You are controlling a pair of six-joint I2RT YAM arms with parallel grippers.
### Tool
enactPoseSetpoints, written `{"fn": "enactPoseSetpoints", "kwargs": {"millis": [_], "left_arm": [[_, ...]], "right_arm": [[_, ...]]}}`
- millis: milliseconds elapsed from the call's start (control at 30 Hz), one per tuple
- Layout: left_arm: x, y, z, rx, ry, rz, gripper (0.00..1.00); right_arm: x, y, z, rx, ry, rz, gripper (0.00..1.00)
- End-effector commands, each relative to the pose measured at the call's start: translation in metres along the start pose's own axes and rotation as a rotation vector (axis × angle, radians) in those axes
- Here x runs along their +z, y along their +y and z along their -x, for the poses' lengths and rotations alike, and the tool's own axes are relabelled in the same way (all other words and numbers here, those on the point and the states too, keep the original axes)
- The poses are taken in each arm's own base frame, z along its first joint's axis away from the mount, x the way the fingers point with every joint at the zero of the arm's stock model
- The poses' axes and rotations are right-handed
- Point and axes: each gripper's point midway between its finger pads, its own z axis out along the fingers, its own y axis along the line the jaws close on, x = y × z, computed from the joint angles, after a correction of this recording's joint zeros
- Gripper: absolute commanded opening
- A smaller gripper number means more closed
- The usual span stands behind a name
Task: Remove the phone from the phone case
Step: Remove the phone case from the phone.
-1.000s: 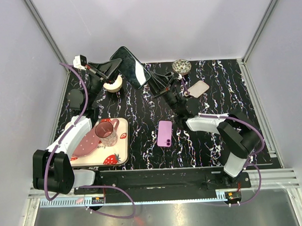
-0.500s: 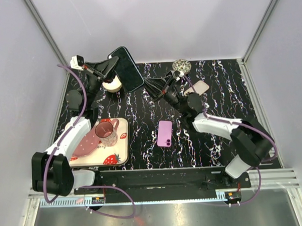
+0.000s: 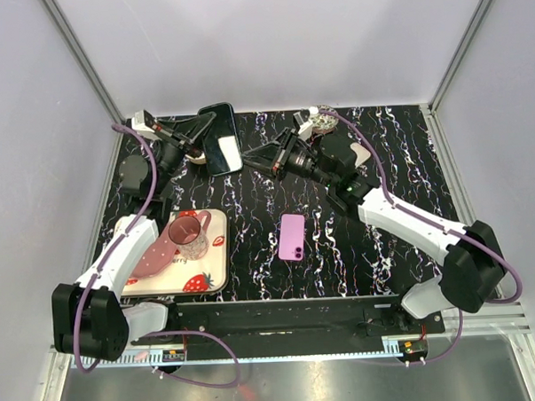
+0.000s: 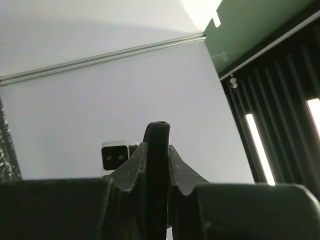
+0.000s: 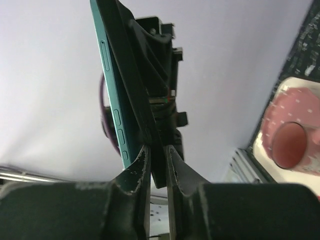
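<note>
A dark phone in a black case (image 3: 217,132) is held up in the air at the back left, screen facing the top camera. My left gripper (image 3: 204,129) is shut on its left edge; the left wrist view shows a thin black edge (image 4: 156,150) clamped between the fingers. My right gripper (image 3: 250,156) reaches in from the right and is shut on the lower right edge. In the right wrist view the black case lip (image 5: 158,155) sits between the jaws, and the teal phone side with its buttons (image 5: 114,107) stands just left of them.
A purple phone (image 3: 292,237) lies flat mid-table. A strawberry tray (image 3: 198,281) at the front left holds a pink glass cup (image 3: 189,236), which also shows in the right wrist view (image 5: 292,145). A pale case (image 3: 359,152) and a glittery round thing (image 3: 321,115) lie at the back.
The left gripper has lowered and turned the phone more upright. The right arm has stretched out to the left, and its gripper now pinches the phone's lower right edge.
</note>
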Motion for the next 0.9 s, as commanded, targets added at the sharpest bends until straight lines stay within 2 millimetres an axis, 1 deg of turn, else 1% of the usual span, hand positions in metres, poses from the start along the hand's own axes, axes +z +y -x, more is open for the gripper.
{"fn": "enactPoseSetpoints", "kwargs": {"millis": [0,33,67,133,167,233,267,300,367,400,533,600,633,700,733,767,800,833,867], "left_arm": [[-0.027,-0.057,-0.086,-0.016,0.352,-0.118,0.00],[-0.028,-0.051,-0.087,-0.022,0.350,-0.105,0.00],[-0.028,-0.048,-0.086,-0.025,0.348,-0.100,0.00],[-0.031,-0.039,-0.087,-0.038,0.338,-0.083,0.00],[-0.031,-0.037,-0.086,-0.040,0.332,-0.081,0.00],[-0.034,-0.032,-0.086,-0.043,0.327,-0.074,0.00],[-0.035,-0.032,-0.086,-0.042,0.324,-0.077,0.00],[-0.036,-0.031,-0.086,-0.043,0.325,-0.074,0.00],[-0.036,-0.030,-0.086,-0.043,0.324,-0.076,0.00],[-0.036,-0.029,-0.086,-0.043,0.324,-0.076,0.00],[-0.037,-0.024,-0.086,-0.049,0.320,-0.069,0.00],[-0.037,-0.020,-0.086,-0.055,0.320,-0.065,0.00],[-0.038,-0.019,-0.086,-0.057,0.322,-0.069,0.00],[-0.037,-0.016,-0.086,-0.069,0.326,-0.067,0.00],[-0.038,-0.016,-0.087,-0.067,0.331,-0.075,0.00],[-0.038,-0.015,-0.087,-0.069,0.329,-0.074,0.00],[-0.038,-0.011,-0.087,-0.066,0.328,-0.065,0.00],[-0.038,-0.009,-0.087,-0.064,0.329,-0.059,0.00],[-0.038,-0.005,-0.087,-0.061,0.330,-0.050,0.00]], "right_arm": [[0.002,-0.111,-0.016,-0.033,0.067,-0.374,0.17],[0.006,-0.102,-0.017,-0.046,0.088,-0.348,0.17],[0.010,-0.105,-0.018,-0.045,0.099,-0.348,0.18],[0.016,-0.097,-0.018,-0.047,0.111,-0.311,0.18],[0.019,-0.098,-0.016,-0.047,0.110,-0.305,0.18],[0.025,-0.090,-0.014,-0.046,0.115,-0.266,0.21],[0.027,-0.091,-0.014,-0.041,0.117,-0.261,0.22],[0.029,-0.085,-0.010,-0.045,0.115,-0.228,0.23],[0.031,-0.083,-0.007,-0.021,0.109,-0.207,0.27],[0.031,-0.077,-0.003,-0.018,0.103,-0.179,0.29],[0.031,-0.070,0.009,-0.006,0.081,-0.138,0.36],[0.033,-0.067,0.011,0.005,0.081,-0.118,0.37],[0.034,-0.069,0.014,0.012,0.078,-0.114,0.38],[0.035,-0.063,0.015,0.026,0.084,-0.078,0.38],[0.036,-0.068,0.016,0.042,0.085,-0.077,0.37],[0.037,-0.063,0.018,0.040,0.084,-0.043,0.33],[0.036,-0.062,0.018,0.066,0.087,-0.031,0.30],[0.035,-0.071,0.016,0.083,0.089,-0.038,0.25],[0.034,-0.069,0.018,0.084,0.083,-0.018,0.20]]}}
